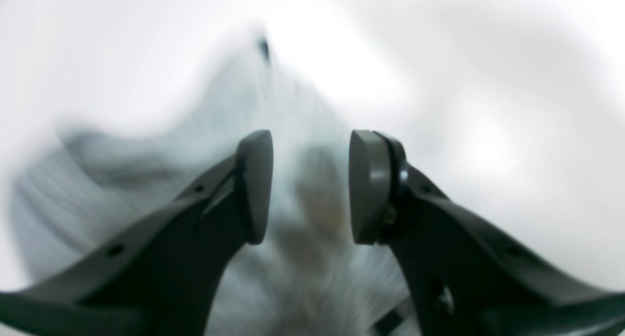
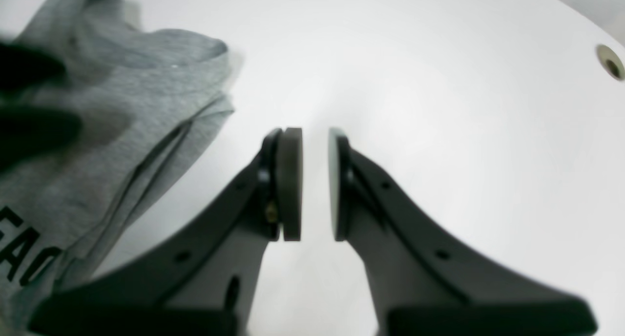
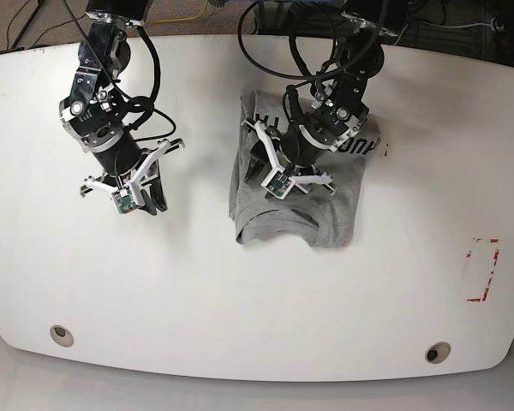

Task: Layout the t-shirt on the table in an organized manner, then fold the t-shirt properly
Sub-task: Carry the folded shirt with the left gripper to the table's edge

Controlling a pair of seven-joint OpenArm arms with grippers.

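The heather-grey t-shirt lies bunched in a rough rectangle at the middle of the white table, with black lettering showing across its upper part. My left gripper hovers over the t-shirt's upper half, open, with blurred grey fabric below the pads and nothing between them. My right gripper hangs over bare table to the left of the shirt; its pads stand nearly together with a slim gap and hold nothing. In the base view that gripper is well apart from the cloth.
Two round metal grommets sit near the table's front edge; one grommet also shows in the right wrist view. A red-lined rectangular mark is at the right. Cables hang behind both arms.
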